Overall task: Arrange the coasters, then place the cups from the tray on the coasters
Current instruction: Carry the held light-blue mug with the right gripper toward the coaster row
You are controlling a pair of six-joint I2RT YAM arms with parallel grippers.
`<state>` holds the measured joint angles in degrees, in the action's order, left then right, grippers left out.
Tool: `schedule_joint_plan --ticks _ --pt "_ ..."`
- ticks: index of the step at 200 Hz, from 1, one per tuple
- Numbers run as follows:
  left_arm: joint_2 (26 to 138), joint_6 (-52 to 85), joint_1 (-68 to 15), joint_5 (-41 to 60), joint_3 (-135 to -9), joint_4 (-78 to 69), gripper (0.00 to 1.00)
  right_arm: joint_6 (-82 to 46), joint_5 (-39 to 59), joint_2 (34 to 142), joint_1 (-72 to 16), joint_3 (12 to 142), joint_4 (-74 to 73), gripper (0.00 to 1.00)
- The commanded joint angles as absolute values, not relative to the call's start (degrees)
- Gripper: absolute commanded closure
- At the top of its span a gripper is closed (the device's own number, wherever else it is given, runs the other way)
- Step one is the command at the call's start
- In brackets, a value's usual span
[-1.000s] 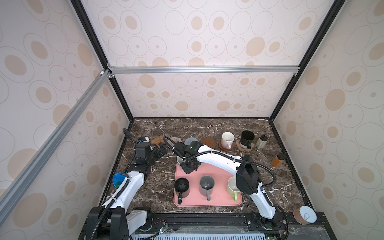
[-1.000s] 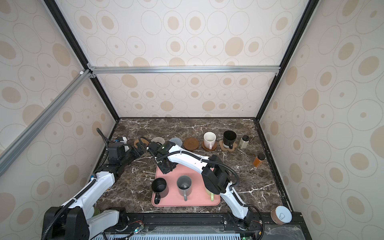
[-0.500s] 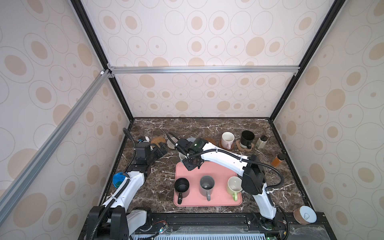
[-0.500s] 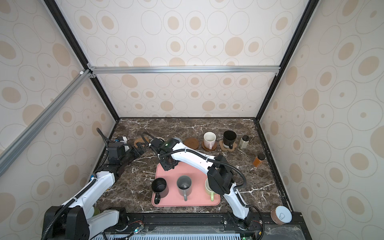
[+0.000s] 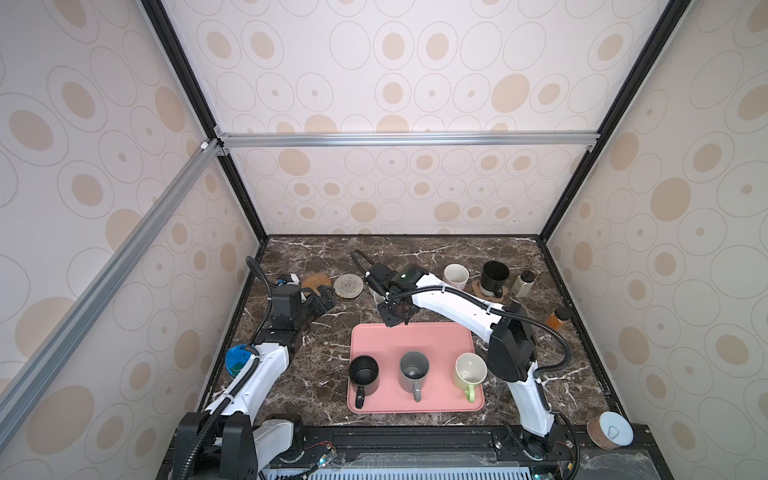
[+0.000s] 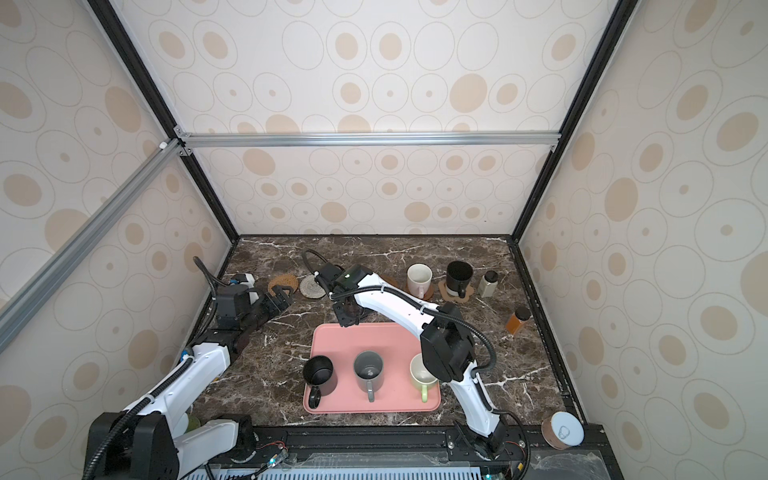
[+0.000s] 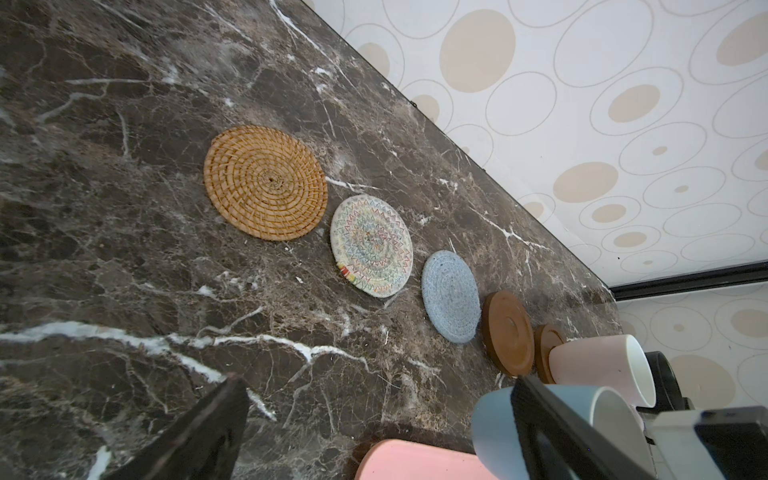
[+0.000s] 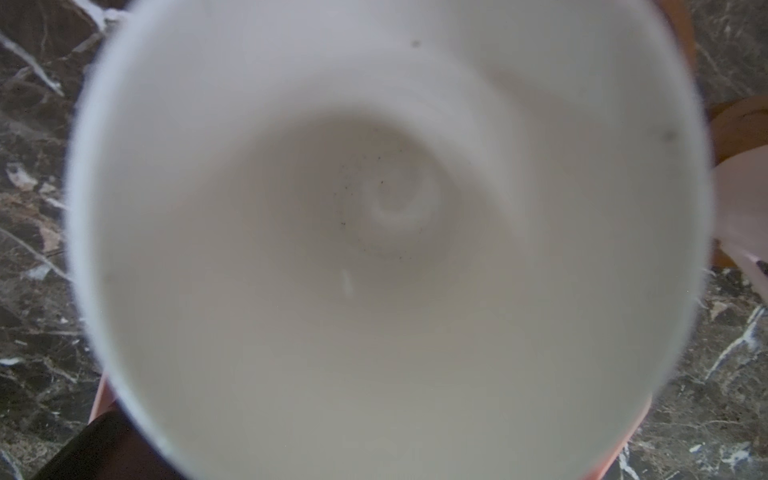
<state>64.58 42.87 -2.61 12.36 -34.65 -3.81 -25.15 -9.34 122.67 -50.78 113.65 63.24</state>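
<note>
Blue cup (image 7: 492, 419) clamped in right gripper (image 5: 394, 316), left gripper (image 5: 322, 302) spread wide

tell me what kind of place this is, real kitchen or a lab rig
Most likely a robot test booth, not a kitchen: patterned panel walls on an aluminium beam, with robot arms mounted at a marble-look tabletop carrying a pink tray.

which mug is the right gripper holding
The light blue mug, clamped in the right gripper beyond the tray; the other five stand free, three on the tray, two on coasters.
</note>
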Motion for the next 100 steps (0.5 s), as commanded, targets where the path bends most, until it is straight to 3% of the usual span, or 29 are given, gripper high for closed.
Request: schedule_joint_plan --ticks 1,100 --pt "63.63 43.9 -2.04 12.48 -34.64 -4.48 0.0 -27.36 -12.12 119.78 -49.44 113.83 63.19 0.88" --pt "64.04 43.94 -2.02 12.82 -34.89 -4.66 0.0 -31.0 -15.32 120.01 -43.9 113.34 60.74 0.88"
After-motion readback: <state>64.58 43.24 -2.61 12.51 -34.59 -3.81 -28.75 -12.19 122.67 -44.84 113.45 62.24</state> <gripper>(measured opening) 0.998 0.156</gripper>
